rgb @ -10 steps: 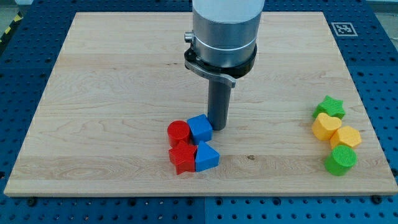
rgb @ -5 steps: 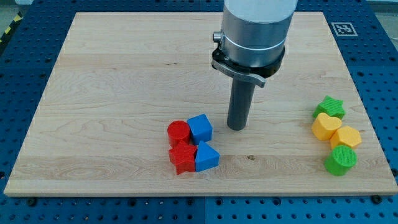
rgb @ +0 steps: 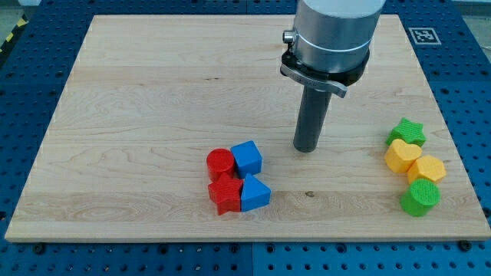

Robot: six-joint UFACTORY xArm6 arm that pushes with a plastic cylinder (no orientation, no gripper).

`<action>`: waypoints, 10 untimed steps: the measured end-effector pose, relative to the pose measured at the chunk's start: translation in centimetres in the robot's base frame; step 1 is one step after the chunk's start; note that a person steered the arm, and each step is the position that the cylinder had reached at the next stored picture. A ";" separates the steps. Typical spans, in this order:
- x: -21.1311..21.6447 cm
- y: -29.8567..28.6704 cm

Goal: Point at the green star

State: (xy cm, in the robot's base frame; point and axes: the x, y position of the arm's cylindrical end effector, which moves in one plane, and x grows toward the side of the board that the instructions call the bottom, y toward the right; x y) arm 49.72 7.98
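While the rod stands upright over the wooden board [rgb: 138,92], my tip [rgb: 307,149] rests on bare wood a little right of the board's middle, well apart from the green star [rgb: 406,132], which lies toward the view's right edge; the arm carries no claw, only this straight rod, so nothing is spread or pinched; the green star sits at the top of a short column of four blocks, touching the yellow heart [rgb: 402,156] just below it; below that come a yellow hexagonal block [rgb: 427,168] and a green cylinder [rgb: 420,197], each touching its neighbour; the star lies flat, with one arm reaching toward the view's top and no clear long axis, being about as wide as it is tall; to the tip's lower left, near but apart, sits a second cluster: a blue cube [rgb: 247,158] beside a red cylinder [rgb: 220,162], with a red star-like block [rgb: 225,194] and a blue triangular block [rgb: 255,192] just below them, all four packed together.
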 end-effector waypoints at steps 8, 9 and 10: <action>-6.9 16.2; -3.6 20.9; -0.5 21.7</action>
